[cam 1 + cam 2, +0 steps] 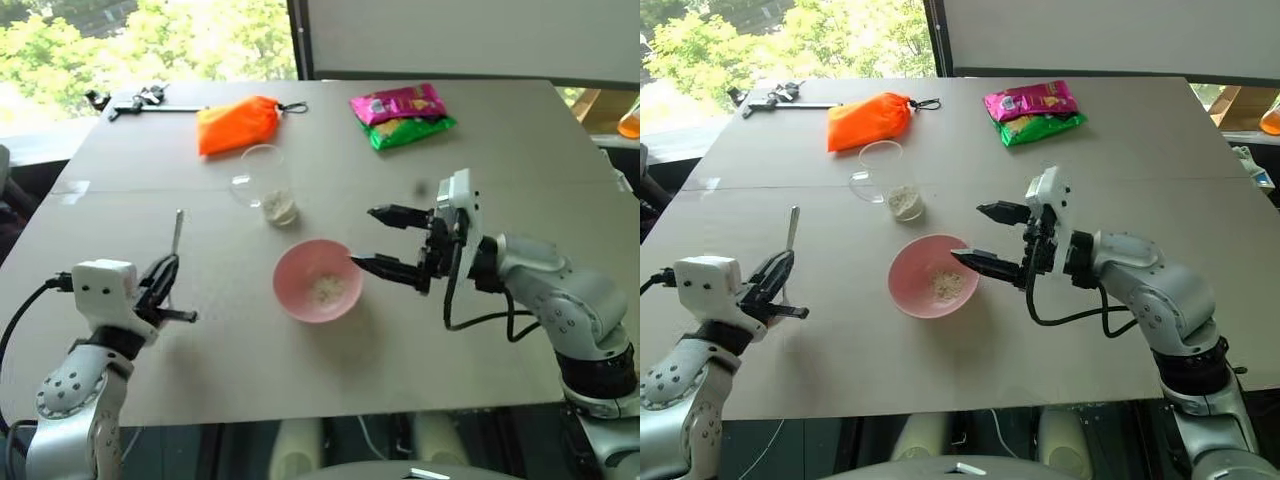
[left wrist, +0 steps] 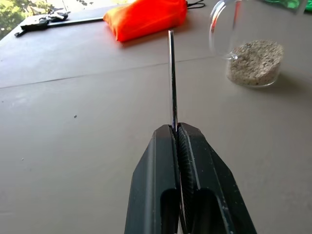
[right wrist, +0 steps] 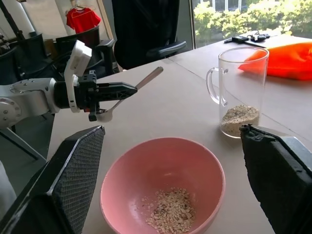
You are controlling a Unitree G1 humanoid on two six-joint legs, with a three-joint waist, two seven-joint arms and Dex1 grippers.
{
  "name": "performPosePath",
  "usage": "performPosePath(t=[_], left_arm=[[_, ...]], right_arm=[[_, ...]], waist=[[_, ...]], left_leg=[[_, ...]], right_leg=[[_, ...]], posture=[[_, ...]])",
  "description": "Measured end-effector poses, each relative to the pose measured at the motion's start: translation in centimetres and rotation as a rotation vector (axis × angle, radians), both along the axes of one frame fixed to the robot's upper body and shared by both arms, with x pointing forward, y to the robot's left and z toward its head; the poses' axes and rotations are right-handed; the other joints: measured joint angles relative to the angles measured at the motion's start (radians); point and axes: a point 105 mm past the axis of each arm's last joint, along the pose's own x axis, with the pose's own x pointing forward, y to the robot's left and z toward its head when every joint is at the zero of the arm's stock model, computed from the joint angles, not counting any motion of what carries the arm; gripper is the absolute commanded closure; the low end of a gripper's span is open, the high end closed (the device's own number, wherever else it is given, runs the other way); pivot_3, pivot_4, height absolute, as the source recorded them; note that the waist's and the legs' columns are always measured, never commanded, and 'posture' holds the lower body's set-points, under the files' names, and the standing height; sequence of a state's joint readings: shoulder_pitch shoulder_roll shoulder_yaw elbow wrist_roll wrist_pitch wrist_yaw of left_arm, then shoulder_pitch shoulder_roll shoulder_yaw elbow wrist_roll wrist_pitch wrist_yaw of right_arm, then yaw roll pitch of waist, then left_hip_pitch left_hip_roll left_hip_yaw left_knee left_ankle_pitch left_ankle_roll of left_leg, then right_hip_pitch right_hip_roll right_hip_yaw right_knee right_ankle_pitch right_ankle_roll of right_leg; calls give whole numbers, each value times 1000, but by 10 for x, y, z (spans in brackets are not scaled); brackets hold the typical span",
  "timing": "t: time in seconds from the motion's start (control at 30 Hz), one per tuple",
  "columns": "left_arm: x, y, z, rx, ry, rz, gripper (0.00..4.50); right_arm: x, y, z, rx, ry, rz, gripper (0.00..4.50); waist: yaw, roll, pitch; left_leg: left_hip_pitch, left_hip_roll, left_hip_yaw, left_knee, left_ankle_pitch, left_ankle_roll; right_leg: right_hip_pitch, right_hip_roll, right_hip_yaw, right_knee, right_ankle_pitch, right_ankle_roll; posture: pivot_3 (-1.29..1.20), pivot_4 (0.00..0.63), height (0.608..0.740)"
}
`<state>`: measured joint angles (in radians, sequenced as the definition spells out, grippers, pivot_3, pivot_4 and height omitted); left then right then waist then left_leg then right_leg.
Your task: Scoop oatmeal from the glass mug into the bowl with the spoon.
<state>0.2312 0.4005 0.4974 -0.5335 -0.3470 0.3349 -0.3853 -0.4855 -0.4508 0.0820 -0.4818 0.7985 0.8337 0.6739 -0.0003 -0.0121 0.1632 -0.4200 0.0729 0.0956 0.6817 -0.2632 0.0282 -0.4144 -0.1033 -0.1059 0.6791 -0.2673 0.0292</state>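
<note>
Beige tabletop (image 1: 480, 170) carries the pink bowl (image 1: 317, 280) at its middle, some oatmeal (image 1: 326, 290) seen inside it. Just beyond it the glass mug (image 1: 268, 180) is stood upright with more flakes at its bottom. At the near left, the spoon (image 1: 176, 232) is clamped by the left gripper (image 1: 165, 292). Right of the bowl, the right gripper (image 1: 383, 240) is held spread wide, grasping nothing

My right end effector (image 3: 165, 195) hangs wide open over the pink bowl (image 3: 163, 165), which holds some oatmeal (image 3: 170, 210). Beyond the bowl stands the glass mug (image 3: 239, 92) with oatmeal at its bottom. Across the desk (image 3: 170, 105), the left end effector (image 3: 127, 89) is clamped on the spoon (image 3: 131, 92).
</note>
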Motion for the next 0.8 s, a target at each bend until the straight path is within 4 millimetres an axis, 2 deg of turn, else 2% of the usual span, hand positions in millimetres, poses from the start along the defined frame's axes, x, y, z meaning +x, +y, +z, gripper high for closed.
performPosePath(t=[0.1, 0.2, 0.27, 0.4, 0.5, 0.63, 0.8], left_arm=[[5, -26, 16, 32, -77, -42, 4433], [12, -53, 26, 185, -114, -92, 4433], [17, -71, 29, 324, -140, -132, 4433], [22, -107, 41, 723, -265, -216, 4433], [21, -131, 33, 989, -357, -295, 4433], [21, -142, 18, 1136, -411, -317, 4433], [22, -147, 32, 1216, -554, -216, 4433]], right_arm=[[-1, 8, 0, -3, 80, 13, 0], [0, 18, 5, 9, 159, 17, 0], [0, 24, 9, 12, 196, 17, 0], [10, 34, 14, 61, 299, -52, 0], [22, 40, 13, 72, 365, -143, 0], [39, 38, 8, 125, 475, -265, 0], [44, 42, 19, 203, 561, -301, 0]], waist=[[0, 0, 0], [-3, 0, 0], [-5, 0, 0], [-7, 0, 0], [-10, 1, 0], [-10, 1, 0], [-11, 1, 0]], left_leg=[[-1, 0, -2, 1, -1, 2], [-1, -1, -2, 2, -2, 4], [-2, -1, -3, 2, -2, 4], [-4, -1, -1, 2, 0, 0], [-8, 0, 1, 2, 0, 0], [-13, 0, 2, 2, 0, 0], [-14, 0, 3, 2, 0, 0]], right_leg=[[0, 1, -1, 1, 0, 0], [0, 2, -2, 1, 0, 0], [0, 3, -2, 1, 0, -1], [-1, 4, -3, 1, 0, -1], [-5, 4, -3, 1, 0, -1], [-10, 3, -3, 1, 0, 0], [-11, 3, -3, 2, 0, 0]], posture=[[0, 150, 696], [0, 150, 696], [0, 150, 696], [0, 150, 696], [0, 150, 696], [0, 150, 696], [0, 150, 696]])
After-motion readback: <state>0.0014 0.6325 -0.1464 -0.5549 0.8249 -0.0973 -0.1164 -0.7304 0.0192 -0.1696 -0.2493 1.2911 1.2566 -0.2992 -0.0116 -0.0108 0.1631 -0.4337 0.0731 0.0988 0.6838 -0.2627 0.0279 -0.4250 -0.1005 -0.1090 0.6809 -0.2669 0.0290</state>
